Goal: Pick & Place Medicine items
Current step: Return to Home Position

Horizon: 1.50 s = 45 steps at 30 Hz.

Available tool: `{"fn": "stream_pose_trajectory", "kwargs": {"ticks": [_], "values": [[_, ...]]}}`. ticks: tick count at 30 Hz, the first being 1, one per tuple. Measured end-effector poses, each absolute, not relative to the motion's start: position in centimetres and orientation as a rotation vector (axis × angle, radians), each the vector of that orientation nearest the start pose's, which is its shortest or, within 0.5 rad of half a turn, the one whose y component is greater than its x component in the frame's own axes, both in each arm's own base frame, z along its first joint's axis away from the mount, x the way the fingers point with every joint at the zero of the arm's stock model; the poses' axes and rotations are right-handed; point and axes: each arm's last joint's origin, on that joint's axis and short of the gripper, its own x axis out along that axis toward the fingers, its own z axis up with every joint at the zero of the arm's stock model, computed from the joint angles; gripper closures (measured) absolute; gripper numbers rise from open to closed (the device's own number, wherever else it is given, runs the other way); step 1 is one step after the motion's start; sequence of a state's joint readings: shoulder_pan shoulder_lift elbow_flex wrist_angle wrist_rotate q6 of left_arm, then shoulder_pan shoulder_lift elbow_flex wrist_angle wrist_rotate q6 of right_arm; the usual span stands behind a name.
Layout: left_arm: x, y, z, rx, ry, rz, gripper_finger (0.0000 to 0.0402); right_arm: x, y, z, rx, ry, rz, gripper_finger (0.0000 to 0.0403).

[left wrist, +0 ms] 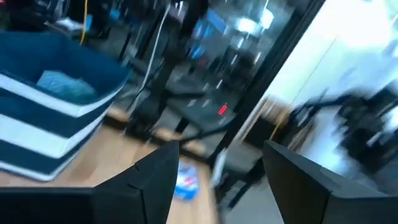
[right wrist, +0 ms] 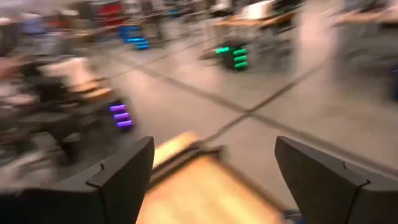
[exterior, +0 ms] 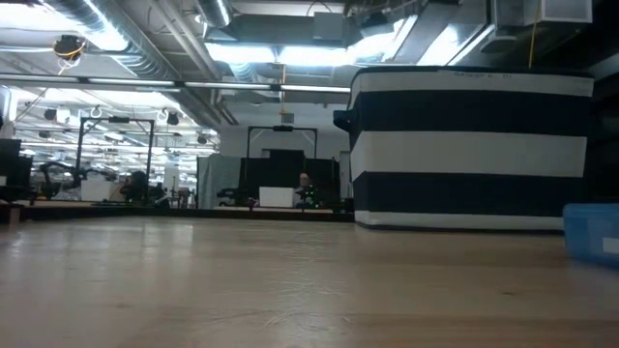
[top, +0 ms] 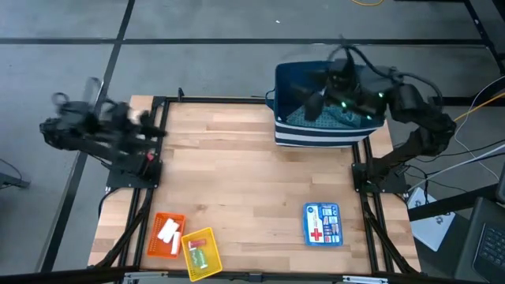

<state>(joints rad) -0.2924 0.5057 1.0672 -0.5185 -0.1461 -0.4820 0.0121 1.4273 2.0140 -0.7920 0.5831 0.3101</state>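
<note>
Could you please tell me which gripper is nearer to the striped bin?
Right. The right gripper hangs directly over the striped bin; the left gripper sits at the opposite, left edge of the table, far from it.

No word, brand or number can be read anywhere. The one sign is a red cross [top: 316,233] on the white face of the flat blue box [top: 323,224], which lies on the right side of the table [top: 237,181] in the high view (small print sits around the cross, too fine to make out). In the left wrist view the same box is a blue-and-white smear with nothing legible on it. The striped bin [top: 316,136] carries only its dark and white bands.
</note>
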Motion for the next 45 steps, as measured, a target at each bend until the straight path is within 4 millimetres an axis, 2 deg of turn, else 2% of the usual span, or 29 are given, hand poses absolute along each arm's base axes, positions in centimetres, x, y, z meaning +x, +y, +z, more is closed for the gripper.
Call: {"fn": "stream_pose_trajectory", "kwargs": {"ticks": [2, 4, 7, 10, 13, 15, 18, 20, 23, 27, 31, 37, 41, 45], "values": [[4.7, -0.9, 41.8, -0.601, -0.046, -0.145, 0.0171, 24.3, -0.3, 53.4, 0.278, 0.108, -0.504, 0.0069], [3.5, -0.5, 42.0, -0.691, -0.093, -0.139, 0.0172, 24.6, 1.0, 53.4, 0.216, 0.128, -0.405, 0.0069], [2.3, -0.1, 42.5, -0.733, -0.161, -0.153, 0.0173, 25.2, 3.1, 52.9, 0.12, 0.172, -0.309, 0.0069], [2.0, -0.1, 42.0, -0.747, -0.132, -0.192, 0.0172, 25.7, 4.6, 51.7, 0.04, 0.282, -0.233, 0.0069], [1.4, 0.2, 42.3, -0.673, -0.193, -0.15, 0.0171, 25.3, 5.4, 50.8, 0.067, 0.371, -0.189, 0.0069], [1.4, 0.0, 42.3, -0.53, -0.193, -0.195, 0.0172, 25.5, 5.8, 50.5, 0.096, 0.377, -0.149, 0.0069], [1.3, -0.2, 42.3, -0.373, -0.203, -0.26, 0.0173, 25.2, 6.3, 50.5, 0.039, 0.324, 0.098, 0.0069], [1.3, -0.1, 42.1, -0.313, -0.204, -0.246, 0.0172, 23.7, 5.7, 50.8, 0.026, 0.25, 0.191, 0.0069], [1.1, -0.1, 42.0, -0.253, -0.208, -0.24, 0.0171, 20.7, 4.3, 50.1, 0.038, 0.165, 0.194, 0.0069], [0.5, 0.1, 41.1, -0.257, -0.2, -0.239, 0.0171, 17.1, 3.2, 46.8, 0.087, 0.086, 0.162, 0.0069], [0.4, 0.1, 38.7, -0.242, -0.275, -0.231, 0.0174, 13.8, 2.6, 43.4, 0.118, -0.067, 0.175, 0.0069], [1.2, 0.0, 33.0, -0.262, -0.364, -0.203, 0.0169, 11.3, 2.0, 37.5, 0.208, -0.053, 0.117, 0.0069], [2.8, -0.6, 31.5, -0.293, -0.297, -0.254, 0.0171, 10.1, 1.5, 34.4, 0.212, -0.055, 0.06, 0.0069], [4.0, -0.9, 30.4, -0.293, -0.272, -0.22, 0.0173, 8.2, 1.2, 31.9, 0.23, -0.11, 0.06, 0.0069]]}}
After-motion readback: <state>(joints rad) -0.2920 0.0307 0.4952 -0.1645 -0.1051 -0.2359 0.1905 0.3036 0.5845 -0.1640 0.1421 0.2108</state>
